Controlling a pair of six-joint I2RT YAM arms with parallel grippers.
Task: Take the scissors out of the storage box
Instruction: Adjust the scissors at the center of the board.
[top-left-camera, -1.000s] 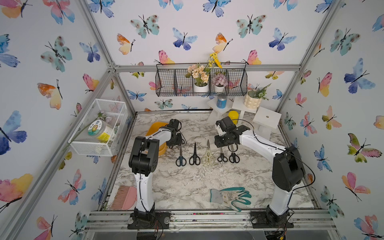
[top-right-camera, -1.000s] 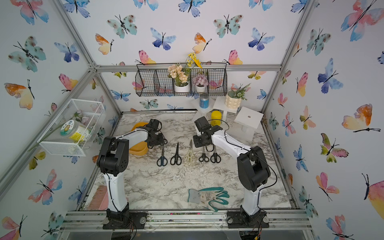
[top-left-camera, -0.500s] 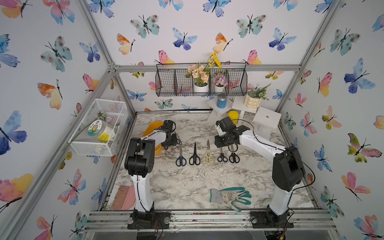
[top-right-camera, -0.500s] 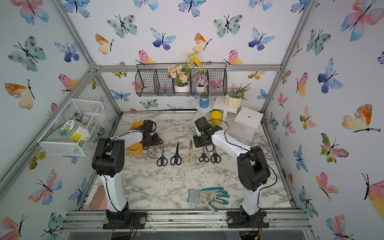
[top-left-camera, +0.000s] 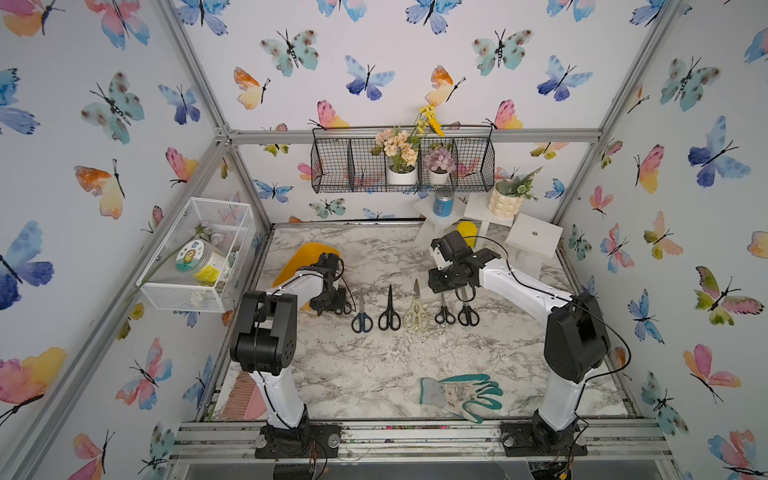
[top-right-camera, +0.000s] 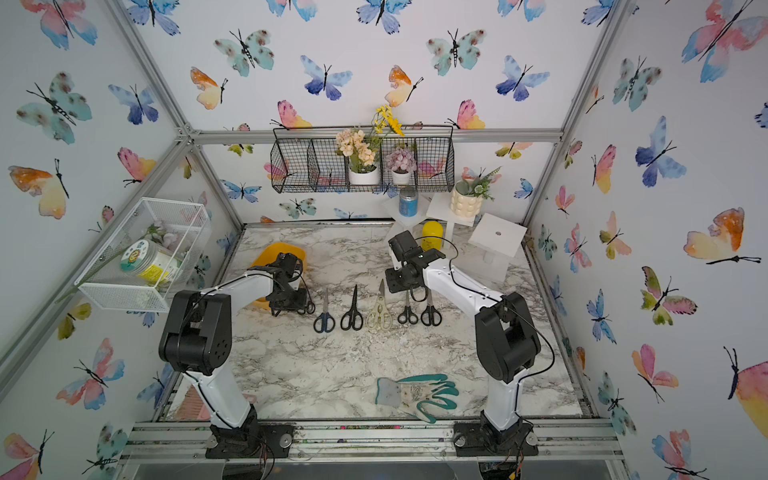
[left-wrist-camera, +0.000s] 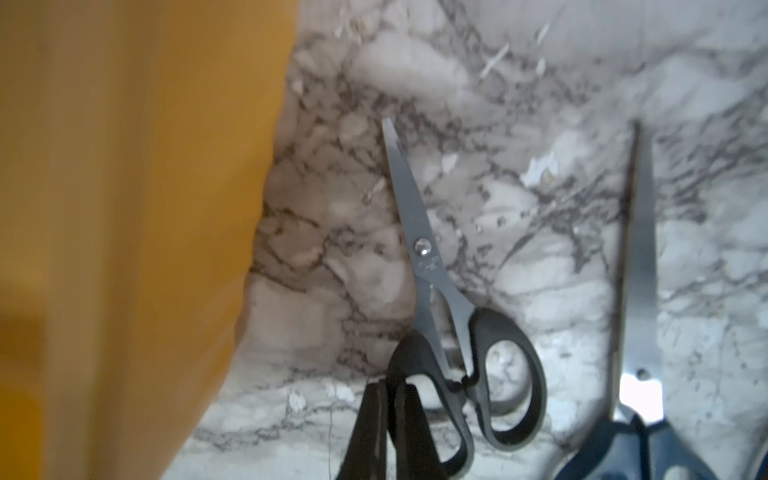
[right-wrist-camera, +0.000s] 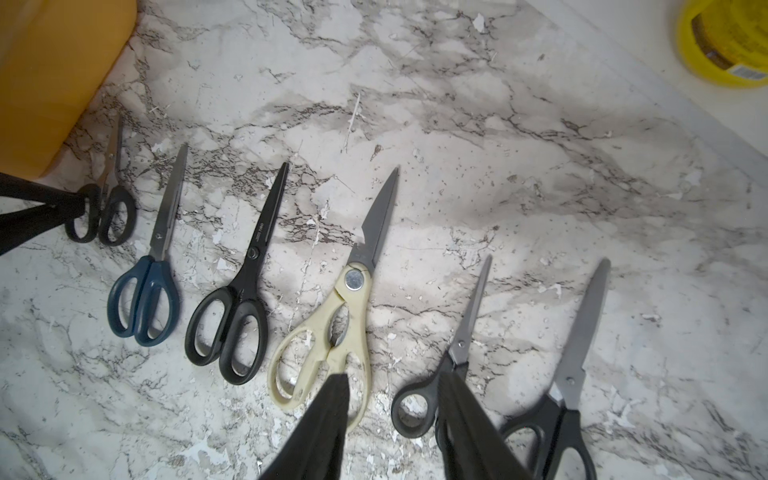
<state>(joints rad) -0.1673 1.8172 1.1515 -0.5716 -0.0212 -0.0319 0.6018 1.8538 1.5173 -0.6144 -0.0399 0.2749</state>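
Observation:
Several scissors lie side by side on the marble table. In the right wrist view they are a blue-handled pair, a black pair, cream kitchen shears, a small black pair and a larger black pair. My left gripper is shut on one handle ring of another small black pair of scissors. That pair is at the left end of the row, right beside the yellow-orange storage box. My right gripper hovers open over the handles of the cream shears and the small black pair.
Teal gardening gloves lie near the front edge. A yellow can and white stands crowd the back right corner. A white mesh basket juts from the left wall, and a black wire shelf hangs at the back.
My left gripper has moved from over the storage box toward the front and down, to the left end of the row. The right arm has not moved.

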